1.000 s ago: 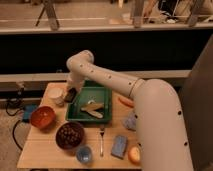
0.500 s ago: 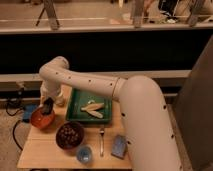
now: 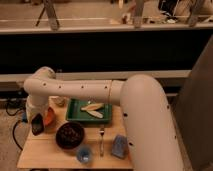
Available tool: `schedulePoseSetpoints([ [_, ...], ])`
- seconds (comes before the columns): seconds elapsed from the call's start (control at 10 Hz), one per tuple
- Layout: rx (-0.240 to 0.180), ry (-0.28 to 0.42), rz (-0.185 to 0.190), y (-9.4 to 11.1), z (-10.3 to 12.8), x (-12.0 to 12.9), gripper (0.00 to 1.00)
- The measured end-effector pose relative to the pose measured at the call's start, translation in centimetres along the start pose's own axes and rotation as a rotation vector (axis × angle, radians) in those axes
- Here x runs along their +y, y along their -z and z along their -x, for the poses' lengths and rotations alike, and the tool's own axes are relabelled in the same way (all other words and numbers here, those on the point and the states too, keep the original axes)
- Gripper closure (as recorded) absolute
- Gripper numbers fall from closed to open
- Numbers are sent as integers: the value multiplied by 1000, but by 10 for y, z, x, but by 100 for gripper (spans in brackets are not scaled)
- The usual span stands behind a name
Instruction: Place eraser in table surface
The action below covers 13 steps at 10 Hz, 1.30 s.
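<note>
My gripper (image 3: 37, 125) hangs at the end of the white arm over the left edge of the light wooden table surface (image 3: 42, 150), just left of an orange bowl (image 3: 49, 118). A small dark block shape sits at the gripper's tip. It may be the black eraser, but I cannot separate it from the gripper itself. No other black block shows on the table.
A dark bowl with dark contents (image 3: 70, 135) stands at front centre. A green tray (image 3: 73, 120) holds pale items behind it. A fork (image 3: 101, 137), a blue cup (image 3: 84, 155) and a light-blue block (image 3: 119, 147) lie at the front right. The arm spans the table's back.
The arm has swung left and toward the front. The gripper went from the back of the table near the tray to the left edge beside the orange bowl, and sits at about the same height.
</note>
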<state>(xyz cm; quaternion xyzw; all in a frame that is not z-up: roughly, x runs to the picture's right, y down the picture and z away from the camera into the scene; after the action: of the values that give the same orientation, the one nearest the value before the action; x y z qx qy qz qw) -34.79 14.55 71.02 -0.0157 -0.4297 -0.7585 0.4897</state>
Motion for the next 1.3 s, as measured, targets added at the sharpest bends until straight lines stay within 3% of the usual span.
schedulePoseSetpoints([
  [0.2,-48,101,22,-21,10,3,98],
  [0.4,-96,190,23,-45,4,13,98],
  [0.8,-170,251,-29,-71,13,4,98],
  [1.1,-189,289,-67,-70,26,-14,98],
  [1.3,-194,314,-66,-73,30,-20,87],
])
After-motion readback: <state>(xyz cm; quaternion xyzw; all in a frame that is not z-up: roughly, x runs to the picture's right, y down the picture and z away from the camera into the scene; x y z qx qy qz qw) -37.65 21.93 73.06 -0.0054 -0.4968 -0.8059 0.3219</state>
